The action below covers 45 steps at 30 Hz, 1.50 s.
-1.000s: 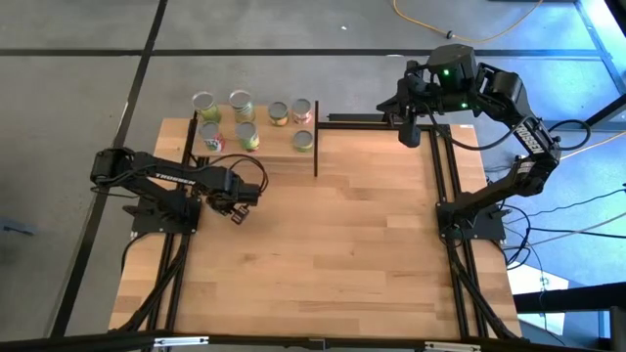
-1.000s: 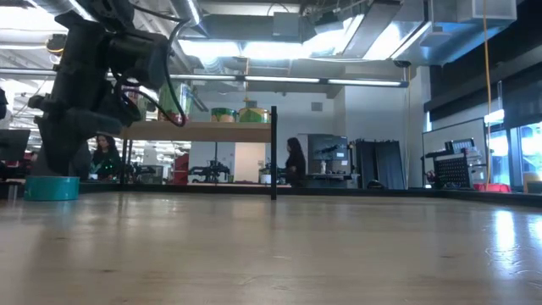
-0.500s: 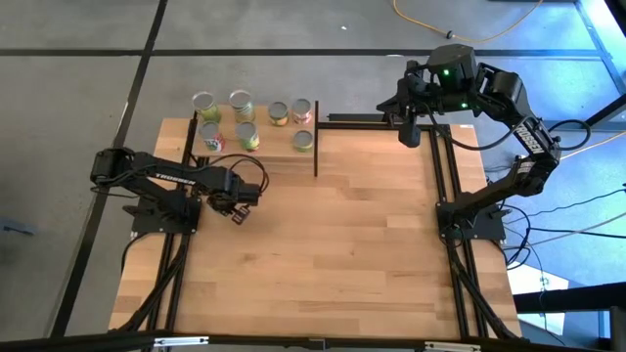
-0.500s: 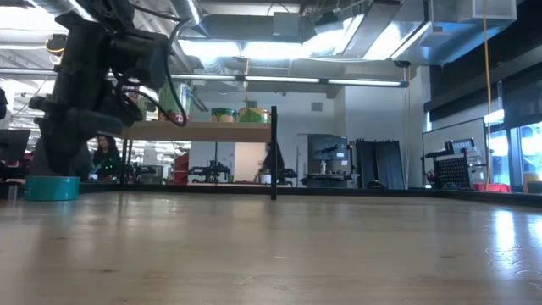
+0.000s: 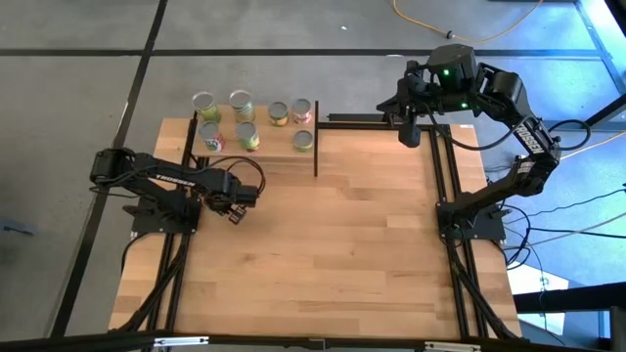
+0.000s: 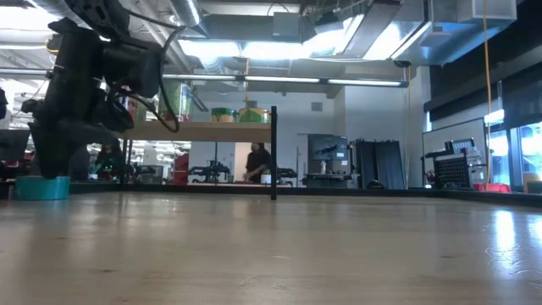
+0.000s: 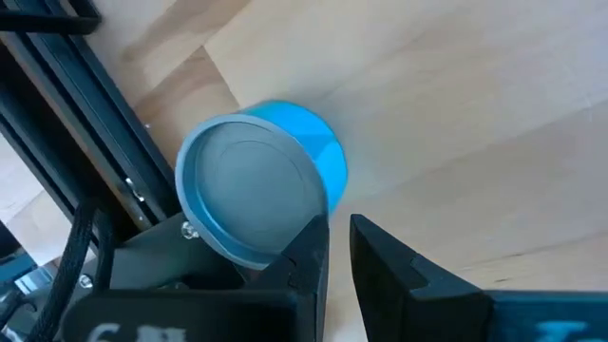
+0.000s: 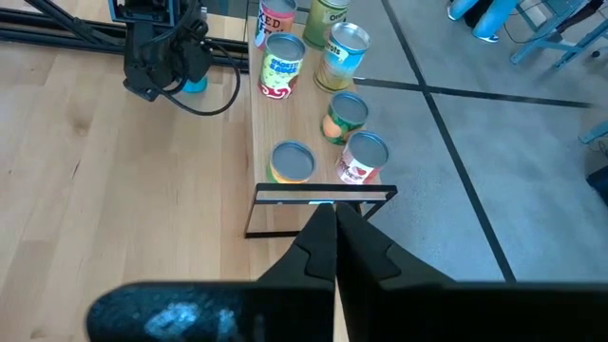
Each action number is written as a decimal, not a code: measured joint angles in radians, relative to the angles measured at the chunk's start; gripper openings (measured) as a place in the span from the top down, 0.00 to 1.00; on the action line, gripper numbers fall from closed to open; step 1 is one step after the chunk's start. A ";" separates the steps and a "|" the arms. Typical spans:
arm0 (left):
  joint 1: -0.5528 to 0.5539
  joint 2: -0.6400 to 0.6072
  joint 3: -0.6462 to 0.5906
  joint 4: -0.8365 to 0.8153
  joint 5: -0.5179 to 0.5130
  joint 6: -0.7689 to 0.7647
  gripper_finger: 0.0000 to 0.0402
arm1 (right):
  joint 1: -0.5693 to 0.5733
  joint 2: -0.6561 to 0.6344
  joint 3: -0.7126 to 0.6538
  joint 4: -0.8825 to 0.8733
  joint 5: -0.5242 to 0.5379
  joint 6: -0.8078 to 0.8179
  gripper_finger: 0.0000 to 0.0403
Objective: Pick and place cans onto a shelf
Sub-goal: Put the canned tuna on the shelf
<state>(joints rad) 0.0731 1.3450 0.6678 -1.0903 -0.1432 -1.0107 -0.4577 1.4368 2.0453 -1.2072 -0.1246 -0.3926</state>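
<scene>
**Left arm closes in on the last can**

Since a second ago the left gripper point(image 5: 235, 212) has edged slightly nearer its base, toward the teal can point(image 7: 261, 185) on the tabletop point(image 5: 333, 254). Its fingers stand slightly parted, holding nothing, the can just beside them. Seven cans point(image 5: 243, 104) already sit on the shelf point(image 5: 269, 144). The right gripper point(image 5: 407, 136) waits pressed together. Next, the fingers likely must straddle the can.

left arm reaches low across the table, its left gripper point(image 7: 339, 249) fingers slightly parted. right arm is raised high, right gripper point(image 8: 333, 231) fingers pressed together.
</scene>
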 joint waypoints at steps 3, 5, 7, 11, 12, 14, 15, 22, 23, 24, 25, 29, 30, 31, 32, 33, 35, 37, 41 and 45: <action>0.000 0.001 0.012 -0.008 0.019 0.000 0.90 | 0.000 0.000 0.000 0.000 0.000 0.001 1.00; 0.000 0.002 0.031 -0.037 0.022 0.001 0.90 | 0.000 0.000 0.000 0.000 0.000 0.012 1.00; 0.000 0.002 0.042 -0.049 0.007 0.021 0.90 | 0.000 0.000 0.000 0.000 0.000 0.022 1.00; 0.000 0.002 0.044 -0.066 -0.008 0.050 0.90 | 0.000 0.000 0.000 0.000 0.000 0.023 1.00; 0.000 0.002 0.044 -0.070 -0.008 0.051 0.90 | 0.000 0.000 0.000 0.000 0.000 0.023 1.00; 0.000 0.002 0.044 -0.073 -0.002 0.051 0.90 | 0.000 0.000 0.000 0.000 0.000 0.026 1.00; 0.000 0.002 0.044 -0.073 0.010 0.051 0.90 | 0.000 0.000 0.000 0.000 0.000 0.026 1.00; 0.000 0.001 0.017 -0.056 0.070 0.052 0.90 | 0.000 0.000 0.000 0.000 0.000 0.026 0.99; 0.000 0.001 0.010 -0.053 0.075 0.052 0.90 | 0.000 0.000 0.000 0.000 0.000 0.026 0.99; 0.000 0.001 0.006 -0.052 0.078 0.052 0.90 | 0.000 0.000 0.000 0.001 0.000 0.026 0.99; 0.000 0.001 0.003 -0.051 0.078 0.052 0.90 | 0.000 0.000 0.000 0.001 0.000 0.025 0.98; 0.000 0.001 -0.003 -0.049 0.073 0.053 0.90 | 0.000 0.000 0.000 0.001 0.000 0.025 0.98; 0.000 0.001 -0.004 -0.049 0.068 0.053 0.90 | 0.000 0.000 0.000 0.001 0.000 0.024 0.98; 0.000 0.001 -0.004 -0.049 0.062 0.053 0.90 | 0.000 0.000 0.000 0.001 0.000 0.024 0.98; 0.000 0.001 -0.004 -0.049 0.056 0.053 0.90 | 0.000 0.000 0.000 0.001 0.000 0.024 0.98; 0.000 0.001 -0.004 -0.049 0.053 0.053 0.90 | 0.000 0.000 0.000 0.001 0.000 0.024 0.98; 0.000 0.001 -0.004 -0.049 0.048 0.056 0.90 | 0.000 0.000 0.000 0.001 0.000 0.023 0.98; 0.000 0.001 -0.005 -0.047 0.046 0.085 0.90 | 0.000 0.000 0.000 0.001 0.000 0.023 0.98; 0.000 0.001 -0.018 -0.009 0.045 0.134 0.90 | 0.000 0.000 0.000 0.001 0.000 0.023 0.98; 0.000 -0.003 -0.059 0.039 0.058 0.134 0.90 | 0.000 0.000 0.000 0.001 0.001 0.023 0.98</action>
<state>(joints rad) 0.0734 1.3422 0.6089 -1.0510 -0.0857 -0.8768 -0.4576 1.4368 2.0453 -1.2064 -0.1238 -0.3698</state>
